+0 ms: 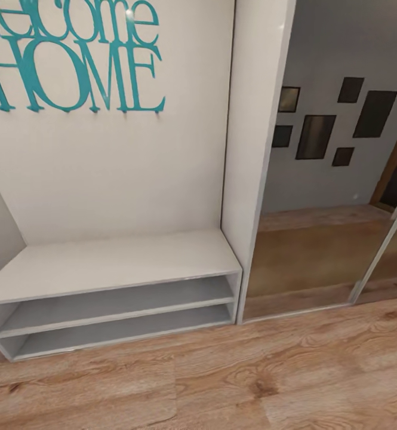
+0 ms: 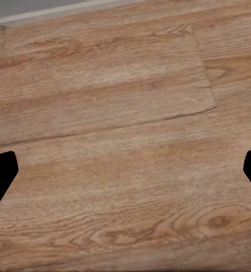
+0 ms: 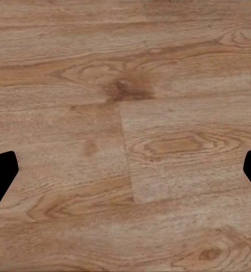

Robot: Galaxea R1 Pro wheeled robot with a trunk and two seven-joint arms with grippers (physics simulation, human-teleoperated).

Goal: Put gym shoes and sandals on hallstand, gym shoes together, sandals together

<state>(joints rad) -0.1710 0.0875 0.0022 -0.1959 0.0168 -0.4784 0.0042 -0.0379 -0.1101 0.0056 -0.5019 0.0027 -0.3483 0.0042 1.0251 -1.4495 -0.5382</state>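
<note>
A pale grey-white low unit with a bench top [image 1: 111,263] and two open, empty shelves stands against the wall at the left of the head view; it looks like the hallstand, and its upper part is cut off. The gym shoes and sandals are out of view. Wood-grain corridor floor [image 1: 234,376] runs in front of the unit. My left gripper [image 2: 125,175] is open above bare floor planks, its dark fingertips [image 2: 0,178] far apart. My right gripper [image 3: 125,175] is likewise open over bare planks, with nothing between its fingertips [image 3: 1,178].
Teal "welcome HOME" lettering [image 1: 73,60] hangs on the white wall above the bench. A tall white panel [image 1: 252,161] borders the unit on the right. Beyond it are mirrored sliding doors [image 1: 317,197] reflecting dark picture frames and floor.
</note>
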